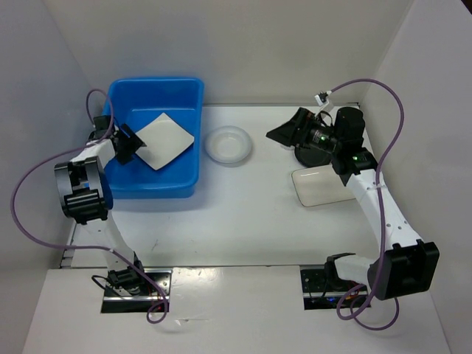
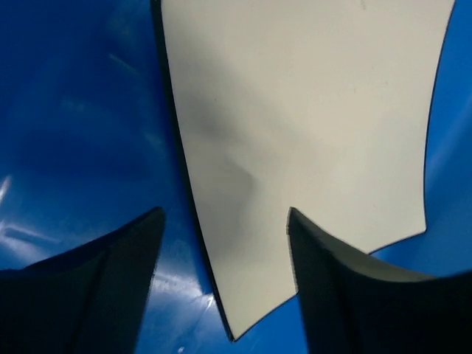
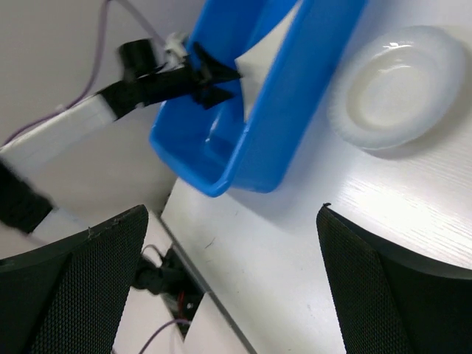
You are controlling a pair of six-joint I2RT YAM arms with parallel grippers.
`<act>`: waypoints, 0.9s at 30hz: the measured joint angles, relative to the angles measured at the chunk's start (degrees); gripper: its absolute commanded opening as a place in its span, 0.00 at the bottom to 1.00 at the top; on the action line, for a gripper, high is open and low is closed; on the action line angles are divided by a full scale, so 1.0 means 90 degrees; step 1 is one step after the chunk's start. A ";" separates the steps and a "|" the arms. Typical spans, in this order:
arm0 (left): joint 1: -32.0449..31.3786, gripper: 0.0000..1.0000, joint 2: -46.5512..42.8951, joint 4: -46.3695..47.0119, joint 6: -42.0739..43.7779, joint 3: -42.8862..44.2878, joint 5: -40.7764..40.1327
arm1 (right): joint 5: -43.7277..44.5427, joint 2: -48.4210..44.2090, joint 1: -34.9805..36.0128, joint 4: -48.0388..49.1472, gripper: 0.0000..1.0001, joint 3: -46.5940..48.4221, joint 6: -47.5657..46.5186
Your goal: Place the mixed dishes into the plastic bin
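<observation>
The blue plastic bin [image 1: 125, 184] stands at the back left. The large squarish white plate [image 1: 166, 140] leans inside it. My left gripper [image 1: 127, 144] is inside the bin at the plate's left edge. In the left wrist view it [image 2: 225, 214] is open, with a corner of the plate [image 2: 295, 110] between its fingers. The round white shallow dish [image 1: 228, 144] sits just right of the bin. My right gripper [image 1: 286, 134] is open and empty above the table. The black bowl [image 1: 306, 156] lies mostly hidden under its wrist. The white rectangular tray [image 1: 324, 186] lies in front of it. The clear cup is mostly hidden behind my right gripper.
White walls close in the table at the back and on both sides. The right wrist view shows the bin [image 3: 295, 103], the round dish [image 3: 398, 88], the left arm [image 3: 140, 85] and the table's near edge with cables below.
</observation>
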 measured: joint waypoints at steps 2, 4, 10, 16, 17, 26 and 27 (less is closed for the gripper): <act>-0.0019 1.00 -0.0301 -0.0270 0.0085 -0.0002 0.0005 | 0.0423 0.0024 -0.0044 -0.0209 1.00 0.0000 0.0002; -0.0032 1.00 -0.0855 -0.0488 0.0102 0.0002 -0.0015 | 0.0928 0.0107 -0.0182 -0.0447 1.00 0.0000 0.0053; 0.0032 1.00 -0.2977 -0.0525 0.0226 0.0505 0.0270 | 0.2591 0.0449 -0.0772 -0.1061 1.00 -0.0172 0.0347; -0.0403 1.00 -0.4007 -0.0041 0.0092 -0.0044 0.1273 | 0.3893 0.0665 -0.1557 -0.1637 0.99 -0.0746 0.0860; -0.0585 1.00 -0.4014 -0.0034 0.0061 -0.0265 0.1387 | 0.4061 0.0695 -0.1719 -0.1766 0.99 -0.0891 0.0935; -0.1078 1.00 -0.3888 -0.0593 -0.0070 -0.1328 0.1763 | 0.5124 0.0690 -0.2511 -0.2970 0.89 -0.1829 0.1630; -0.1078 1.00 -0.3912 -0.0578 -0.0095 -0.1328 0.1783 | 0.5185 0.0682 -0.2533 -0.3077 0.88 -0.1870 0.1700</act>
